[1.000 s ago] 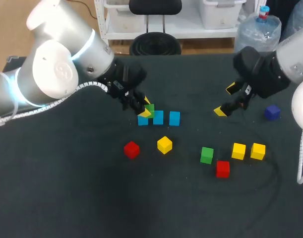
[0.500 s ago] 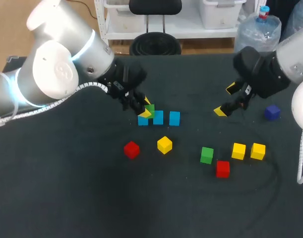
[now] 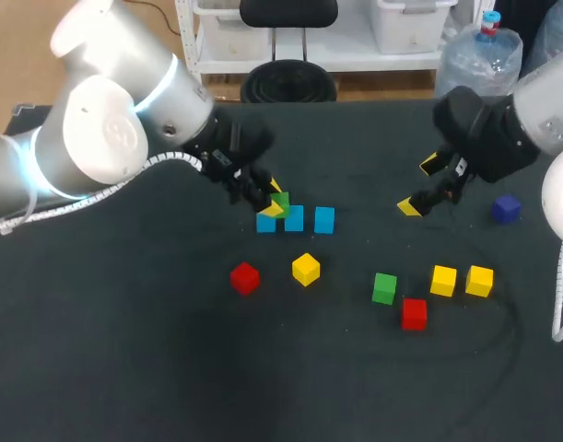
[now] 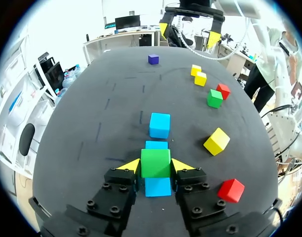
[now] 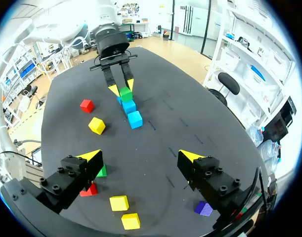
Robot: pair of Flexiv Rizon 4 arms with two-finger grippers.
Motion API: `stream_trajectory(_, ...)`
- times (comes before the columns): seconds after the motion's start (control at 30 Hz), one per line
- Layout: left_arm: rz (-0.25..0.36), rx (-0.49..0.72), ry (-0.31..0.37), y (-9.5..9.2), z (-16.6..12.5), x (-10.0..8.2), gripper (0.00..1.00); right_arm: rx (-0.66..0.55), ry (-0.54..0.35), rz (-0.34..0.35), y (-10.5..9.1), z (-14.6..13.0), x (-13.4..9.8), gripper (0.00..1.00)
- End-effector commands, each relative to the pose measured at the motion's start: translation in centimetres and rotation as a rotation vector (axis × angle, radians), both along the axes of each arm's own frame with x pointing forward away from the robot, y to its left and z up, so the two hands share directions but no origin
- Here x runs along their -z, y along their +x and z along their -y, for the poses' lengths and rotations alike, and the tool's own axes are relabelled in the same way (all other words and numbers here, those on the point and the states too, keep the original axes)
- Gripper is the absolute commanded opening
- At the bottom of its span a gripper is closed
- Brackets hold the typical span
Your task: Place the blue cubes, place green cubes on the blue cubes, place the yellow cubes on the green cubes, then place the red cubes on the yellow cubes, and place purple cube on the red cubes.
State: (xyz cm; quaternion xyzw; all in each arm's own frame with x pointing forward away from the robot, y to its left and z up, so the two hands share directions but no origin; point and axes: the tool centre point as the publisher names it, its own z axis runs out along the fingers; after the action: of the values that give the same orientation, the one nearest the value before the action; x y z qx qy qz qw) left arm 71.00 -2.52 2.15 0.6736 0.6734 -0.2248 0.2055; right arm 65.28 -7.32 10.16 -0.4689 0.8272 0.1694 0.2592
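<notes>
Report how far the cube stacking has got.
Done: three blue cubes sit in a row. In hand: the left gripper holds a green cube over the gap between the end blue one and the middle one. Left: the other green cube, yellow cubes, red cubes, purple cube lie loose. The right gripper is open, empty.

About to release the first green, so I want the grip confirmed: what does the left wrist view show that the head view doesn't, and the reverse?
Only the left wrist view: the left gripper has both fingers against the sides of the green cube, which sits over the gap between the two nearest blue cubes. Only the head view: the whole left arm and right arm coming in from the sides. Both: the right gripper, open and empty, and the purple cube.
</notes>
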Motion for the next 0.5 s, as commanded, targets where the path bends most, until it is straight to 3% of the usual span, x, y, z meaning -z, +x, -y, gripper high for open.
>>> stream_trajectory(0.03,-0.006,0.010,0.004,0.71,0.33,0.18,0.01,0.004,-0.002,0.002,-0.12,-0.03,-0.03,1.00)
stream_trajectory(0.5,-0.005,0.002,0.012,0.57,0.22,0.03,0.00,0.004,-0.002,0.002,-0.12,-0.03,-0.03,1.00)
